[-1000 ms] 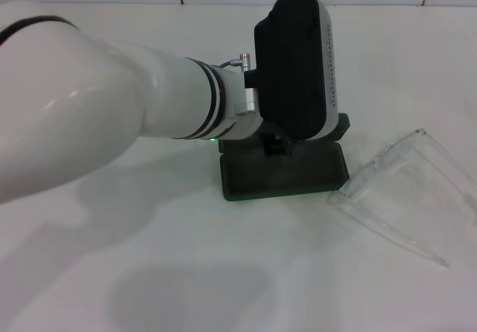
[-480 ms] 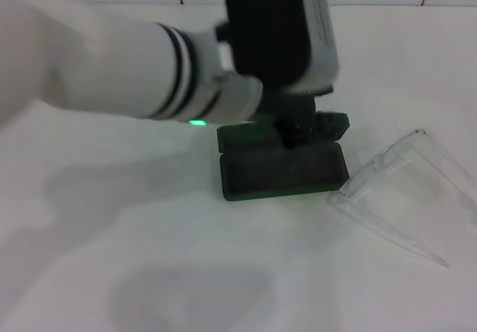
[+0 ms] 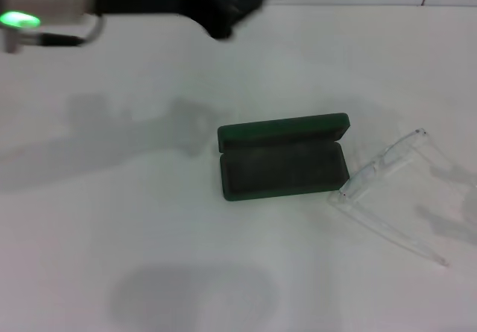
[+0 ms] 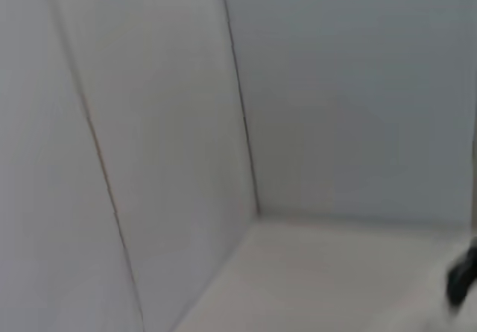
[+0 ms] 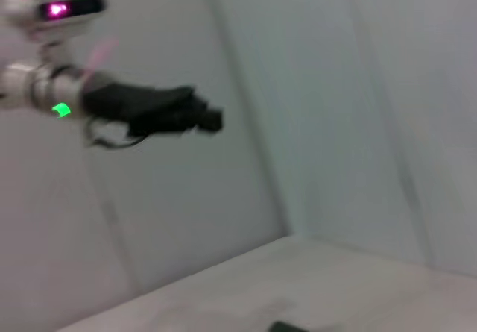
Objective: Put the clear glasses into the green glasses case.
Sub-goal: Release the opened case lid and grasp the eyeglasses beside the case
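Listing: open case, glasses beside it, left arm raised

Head view. Green glasses case (image 3: 283, 160): lies open near the middle of the white table (image 3: 149, 235), lid tilted back at the 12 o'clock side, dark lined tray facing up and holding nothing. Clear glasses (image 3: 391, 190): on the table at 3 o'clock of the case, arms unfolded and pointing toward 5 o'clock, one front corner just beside the case's near right corner; whether they touch cannot be told. Left gripper (image 3: 235, 4): a dark, blurred shape at 11 o'clock of the case, high above the table, holding nothing seen; finger spread cannot be told.

Left wrist view. White tiled wall (image 4: 149, 123) meeting the table surface; a small dark shape at the picture's edge, not identifiable.

Right wrist view. Left gripper (image 5: 201, 116) seen far off, against the wall, blurred. A dark sliver of the case (image 5: 287, 326) shows at the lower edge. Right gripper itself unseen.
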You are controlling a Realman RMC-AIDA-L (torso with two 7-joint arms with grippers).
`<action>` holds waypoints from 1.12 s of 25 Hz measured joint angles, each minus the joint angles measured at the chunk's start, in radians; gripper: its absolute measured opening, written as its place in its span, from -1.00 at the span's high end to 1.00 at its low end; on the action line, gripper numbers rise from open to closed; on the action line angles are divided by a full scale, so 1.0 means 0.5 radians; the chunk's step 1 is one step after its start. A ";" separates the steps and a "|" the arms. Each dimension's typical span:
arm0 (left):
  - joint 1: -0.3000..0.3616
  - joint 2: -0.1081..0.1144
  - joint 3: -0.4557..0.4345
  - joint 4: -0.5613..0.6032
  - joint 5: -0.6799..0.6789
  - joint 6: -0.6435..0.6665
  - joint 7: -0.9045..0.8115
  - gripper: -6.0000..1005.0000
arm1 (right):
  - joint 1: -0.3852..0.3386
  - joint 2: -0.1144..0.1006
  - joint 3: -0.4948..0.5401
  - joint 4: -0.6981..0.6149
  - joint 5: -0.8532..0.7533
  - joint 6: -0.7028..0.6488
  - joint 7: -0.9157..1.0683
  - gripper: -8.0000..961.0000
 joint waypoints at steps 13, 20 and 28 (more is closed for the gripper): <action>0.036 0.012 -0.866 -0.968 -0.690 0.592 0.393 0.93 | 0.685 0.007 -0.702 -0.905 -0.770 -0.011 0.738 -0.68; 0.119 0.039 -0.924 -1.267 -0.860 0.596 0.545 0.93 | 1.117 0.064 -1.265 -1.107 -1.223 0.027 0.952 -0.59; 0.116 0.041 -0.964 -1.444 -0.879 0.598 0.596 0.93 | 1.327 0.262 -1.711 -1.106 -1.716 0.173 0.961 -0.59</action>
